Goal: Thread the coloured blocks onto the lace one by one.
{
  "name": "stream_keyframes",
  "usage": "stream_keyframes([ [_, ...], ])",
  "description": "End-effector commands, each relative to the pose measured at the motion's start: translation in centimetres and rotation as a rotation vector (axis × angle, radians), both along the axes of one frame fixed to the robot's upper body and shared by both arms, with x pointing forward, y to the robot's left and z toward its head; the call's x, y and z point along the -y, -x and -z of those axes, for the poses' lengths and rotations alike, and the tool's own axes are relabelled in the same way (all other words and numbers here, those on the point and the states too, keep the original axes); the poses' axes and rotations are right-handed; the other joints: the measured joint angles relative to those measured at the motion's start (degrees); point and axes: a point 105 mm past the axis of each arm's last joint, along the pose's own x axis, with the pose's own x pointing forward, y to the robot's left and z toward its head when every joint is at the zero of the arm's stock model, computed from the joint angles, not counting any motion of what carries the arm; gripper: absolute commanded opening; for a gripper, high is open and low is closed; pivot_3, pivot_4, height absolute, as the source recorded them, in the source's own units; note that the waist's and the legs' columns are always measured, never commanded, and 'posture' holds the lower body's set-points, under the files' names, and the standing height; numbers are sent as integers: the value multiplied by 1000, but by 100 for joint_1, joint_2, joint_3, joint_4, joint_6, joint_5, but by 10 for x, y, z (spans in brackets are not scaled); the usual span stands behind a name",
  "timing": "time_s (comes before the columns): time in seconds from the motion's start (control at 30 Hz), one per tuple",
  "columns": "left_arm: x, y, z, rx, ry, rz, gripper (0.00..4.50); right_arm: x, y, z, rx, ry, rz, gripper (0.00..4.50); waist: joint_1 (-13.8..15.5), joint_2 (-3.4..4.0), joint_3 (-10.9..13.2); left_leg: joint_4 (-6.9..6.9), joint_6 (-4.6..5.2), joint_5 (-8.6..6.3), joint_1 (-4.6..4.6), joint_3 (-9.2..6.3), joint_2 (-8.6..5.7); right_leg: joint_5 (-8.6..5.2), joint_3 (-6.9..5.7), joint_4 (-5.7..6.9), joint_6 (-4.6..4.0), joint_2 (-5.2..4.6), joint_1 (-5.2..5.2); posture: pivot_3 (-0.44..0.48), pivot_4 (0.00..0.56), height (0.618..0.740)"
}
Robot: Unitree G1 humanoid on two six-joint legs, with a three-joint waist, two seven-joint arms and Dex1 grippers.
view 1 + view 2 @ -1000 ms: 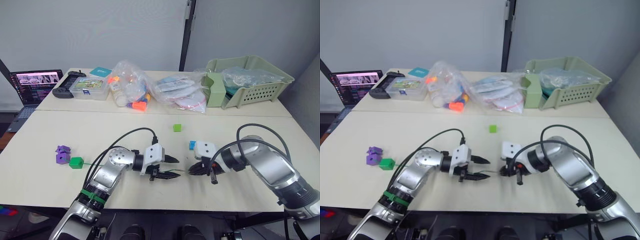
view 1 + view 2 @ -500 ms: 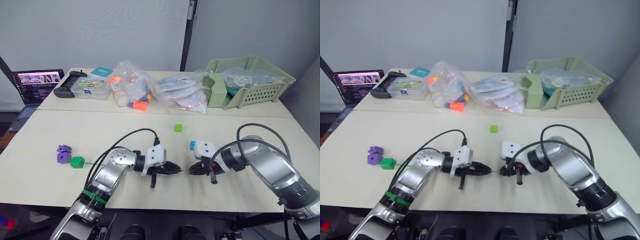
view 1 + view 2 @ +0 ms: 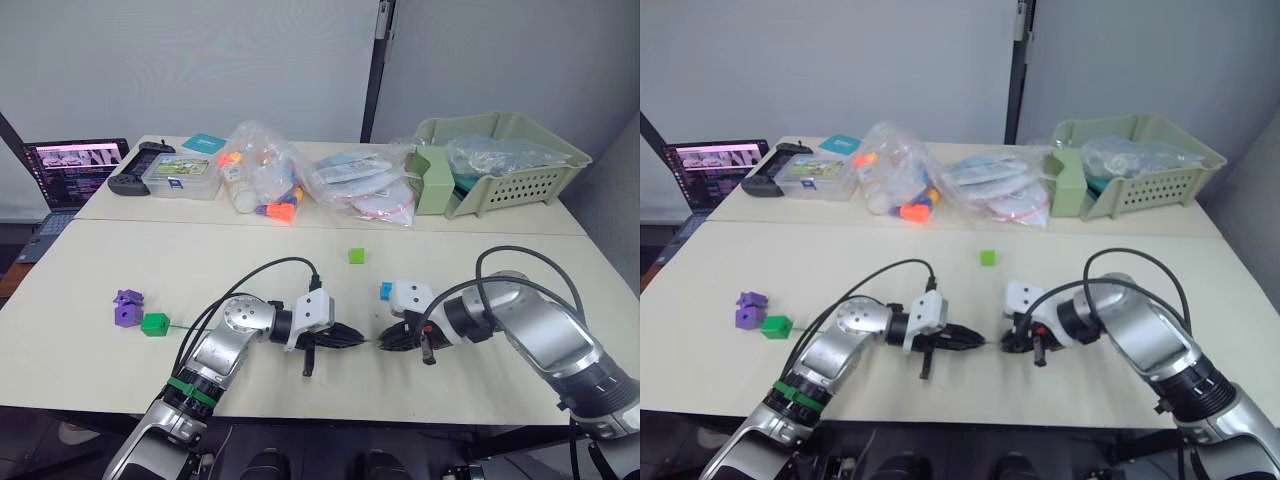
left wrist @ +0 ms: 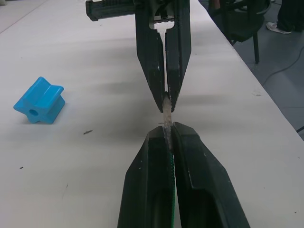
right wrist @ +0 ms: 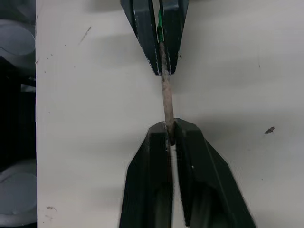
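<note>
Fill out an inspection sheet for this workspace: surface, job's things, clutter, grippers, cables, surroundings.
Surface: pale table, a second table butted behind it.
Job's things: blue block by the right wrist; light green block mid-table; two purple blocks and dark green block at left, green lace running from them; stiff lace tip bridging both grippers.
Clutter: bagged toys, more bags, green basket, clear box, black controller.
Grippers: left gripper and right gripper both shut on the tip.
Cables: black, looping over both forearms.
Surroundings: laptop, grey wall.
</note>
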Motion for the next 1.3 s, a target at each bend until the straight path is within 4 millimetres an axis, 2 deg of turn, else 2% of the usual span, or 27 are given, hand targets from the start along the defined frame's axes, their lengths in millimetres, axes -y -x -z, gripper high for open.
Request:
stream_keyframes([
  [0.03, 2, -1, -9, 28, 17, 13, 0, 0, 1, -20, 37, -59, 11, 1617, 1, 0, 0, 0, 0, 0, 0, 0, 0, 0, 0, 0, 0, 1, 0, 0, 150, 740],
  [0.17, -2, -3, -8, 28, 13, 3, 0, 2, 2, -33, 22, -150, 68, 3000, 23, 0, 0, 0, 0, 0, 0, -2, 0, 0, 0, -1, 0, -1, 1, 0, 150, 740],
  [0.3, -6, -6, -9, 29, 9, -6, 0, 13, -4, -41, 74, -166, 139, 4383, 39, 0, 0, 1, 0, 0, 0, -2, 0, 0, 0, -1, 0, -1, 2, 0, 150, 740],
  [0.47, -9, -12, -10, 33, 8, -30, 0, 31, -27, -43, 252, -61, 200, 4451, 37, 0, 0, 1, 0, 0, 0, 3, 0, 1, 1, -1, 1, 0, 1, 0, 150, 740],
  [0.7, -10, -15, -12, 37, 24, -61, 0, 25, -52, -44, 338, -40, 181, 4451, 2, 0, 0, -3, 0, 0, 0, 5, 1, 1, 3, -2, 1, 2, -3, 0, 150, 740],
  [0.77, -13, -14, -11, 37, 24, -74, 0, 23, -62, -49, 355, -112, 237, 4451, -5, 0, 0, -3, 0, 0, 0, 3, 1, 1, 1, -1, 1, 2, -2, 0, 150, 740],
  [0.9, -18, -12, -10, 33, 28, -99, 0, 30, -82, -54, 376, -370, 441, 4451, -2, 0, 0, -4, 0, 0, 0, 1, 1, 2, 2, 0, 1, 0, -1, 0, 150, 740],
  [1.03, -20, -9, -10, 30, 37, -105, 0, 47, -81, -45, 444, -544, 619, 4451, 99, 0, 0, -5, 0, 0, -3, -4, -6, 6, 0, 2, 7, -5, 2, 0, 150, 740],
  [1.17, -21, -8, -9, 23, 34, -101, 0, 39, -63, -21, 452, -681, 781, 4451, 83, 3, -2, -7, 0, 0, -4, -2, -8, 14, 6, 1, 12, -7, -2, 0, 150, 740],
  [1.3, -18, -8, -9, 19, 32, -90, 0, 35, -56, -3, 463, -692, 909, 4451, 22, 5, -3, -5, 0, 0, 0, -2, -1, 14, 8, 2, 12, 0, -2, 0, 150, 740],
])
